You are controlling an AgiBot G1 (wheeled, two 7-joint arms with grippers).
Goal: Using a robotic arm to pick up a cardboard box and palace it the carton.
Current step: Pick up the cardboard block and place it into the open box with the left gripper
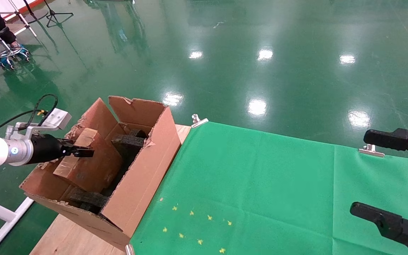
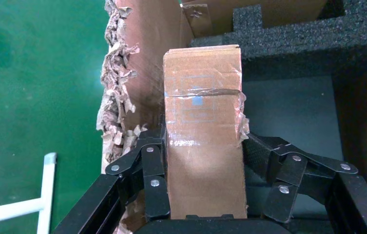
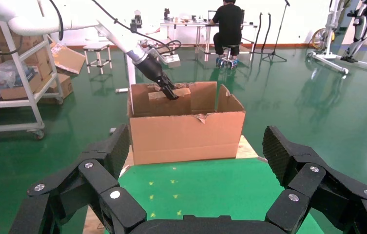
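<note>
The cardboard box (image 1: 83, 161) sits tilted inside the carton (image 1: 143, 170), its lower end hidden among dark foam (image 1: 128, 141), its long axis running up toward the far flap. The left tool (image 1: 78, 150) clamps its upper end. The right tool (image 3: 196, 161) hangs wide open over the table (image 1: 260, 184).

Counter cover: green cloth (image 1: 267, 184), held by metal clips (image 1: 371, 150).
Cloth marks: small yellow stars (image 1: 193, 226).
Floor: glossy green (image 1: 260, 53).
Background: seated person (image 3: 230, 24).
</note>
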